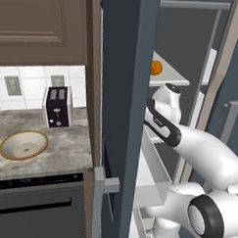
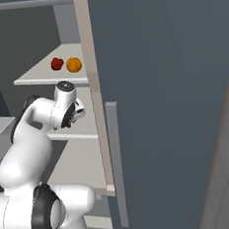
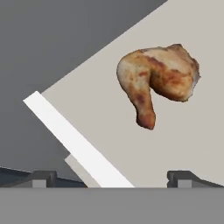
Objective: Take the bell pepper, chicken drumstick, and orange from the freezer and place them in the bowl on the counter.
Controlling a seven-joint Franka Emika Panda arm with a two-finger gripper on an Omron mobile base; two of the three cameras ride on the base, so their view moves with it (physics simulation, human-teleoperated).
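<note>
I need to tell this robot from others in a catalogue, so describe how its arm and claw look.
The arm is glossy white, built of thick rounded segments with black bands and dark round caps at the joints. The wrist ends in a white cylinder with a dark top. The claw has two small, dark, blocky finger tips.

The orange (image 2: 74, 65) and bell pepper (image 2: 56, 63) sit side by side on a freezer shelf (image 2: 38, 74), the chicken drumstick (image 3: 157, 81) maybe one shelf lower, and the bowl (image 1: 23, 144) and toaster (image 1: 57, 107) on the counter (image 1: 65, 150).
</note>
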